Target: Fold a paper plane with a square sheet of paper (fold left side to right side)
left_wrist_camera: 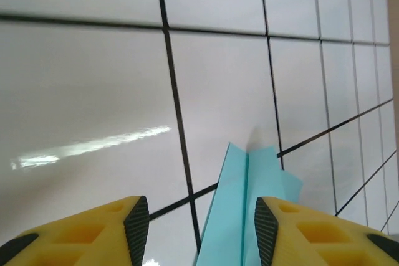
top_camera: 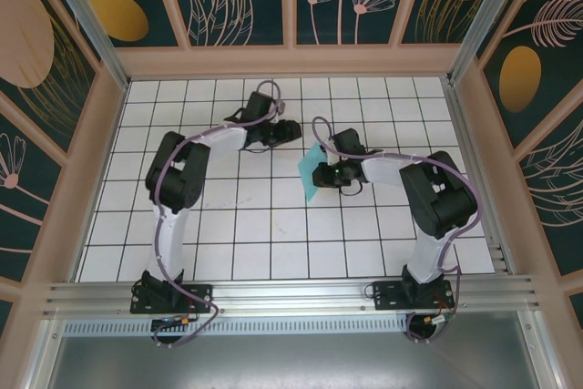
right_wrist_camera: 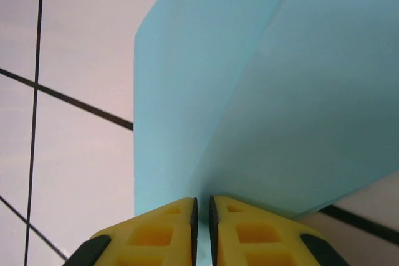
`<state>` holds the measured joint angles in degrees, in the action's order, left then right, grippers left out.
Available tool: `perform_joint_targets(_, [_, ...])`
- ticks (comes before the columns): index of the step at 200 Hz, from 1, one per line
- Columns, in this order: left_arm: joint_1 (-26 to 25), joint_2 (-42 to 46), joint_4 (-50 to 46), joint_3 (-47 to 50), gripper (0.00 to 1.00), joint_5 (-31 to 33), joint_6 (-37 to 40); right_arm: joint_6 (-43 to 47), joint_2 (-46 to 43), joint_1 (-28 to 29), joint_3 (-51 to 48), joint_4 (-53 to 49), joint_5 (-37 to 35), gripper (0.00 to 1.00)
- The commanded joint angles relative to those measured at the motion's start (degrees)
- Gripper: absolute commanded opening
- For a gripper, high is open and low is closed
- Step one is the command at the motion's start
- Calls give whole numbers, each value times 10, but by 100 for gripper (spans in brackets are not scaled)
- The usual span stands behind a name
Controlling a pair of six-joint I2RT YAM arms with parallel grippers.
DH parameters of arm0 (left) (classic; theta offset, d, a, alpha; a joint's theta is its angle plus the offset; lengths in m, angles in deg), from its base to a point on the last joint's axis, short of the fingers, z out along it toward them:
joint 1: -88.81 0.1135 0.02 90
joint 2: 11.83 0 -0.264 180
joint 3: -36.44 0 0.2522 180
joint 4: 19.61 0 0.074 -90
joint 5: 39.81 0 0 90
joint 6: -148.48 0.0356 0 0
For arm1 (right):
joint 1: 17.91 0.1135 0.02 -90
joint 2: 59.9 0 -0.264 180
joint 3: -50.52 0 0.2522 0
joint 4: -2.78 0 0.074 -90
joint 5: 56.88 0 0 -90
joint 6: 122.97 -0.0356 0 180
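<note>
The turquoise paper plane (top_camera: 311, 175), a narrow folded shape with a centre crease, lies with its broad faces up on the white grid table (top_camera: 228, 225), about two tiles long. My right gripper (top_camera: 328, 168) is at its right side. In the right wrist view the yellow jaws (right_wrist_camera: 202, 207) are pressed to a thin slit on the paper's lower edge (right_wrist_camera: 249, 91). My left gripper (top_camera: 291, 131) hangs just beyond the plane's far end. In the left wrist view it (left_wrist_camera: 202, 219) is open, and the paper (left_wrist_camera: 240, 216) shows between its fingers, close to the right finger (left_wrist_camera: 265, 225), without being clamped.
Wooden frame walls with patterned panels enclose the table on three sides (top_camera: 291, 61). An aluminium rail (top_camera: 291, 293) holding both arm bases runs along the near edge. White tiles lie bare in front of the plane and to the left.
</note>
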<state>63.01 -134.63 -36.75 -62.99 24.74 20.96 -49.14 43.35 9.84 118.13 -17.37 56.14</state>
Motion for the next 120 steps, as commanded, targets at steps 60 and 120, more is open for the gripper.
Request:
perform_joint_targets(60, [-33, 216, 89, 234, 50, -26, -20, -27, -164, -86, -29, -23, 27, 45])
perform_joint_targets(120, [-105, 123, 149, 207, 49, -48, -57, -61, -202, -158, -123, 65, 114, 54])
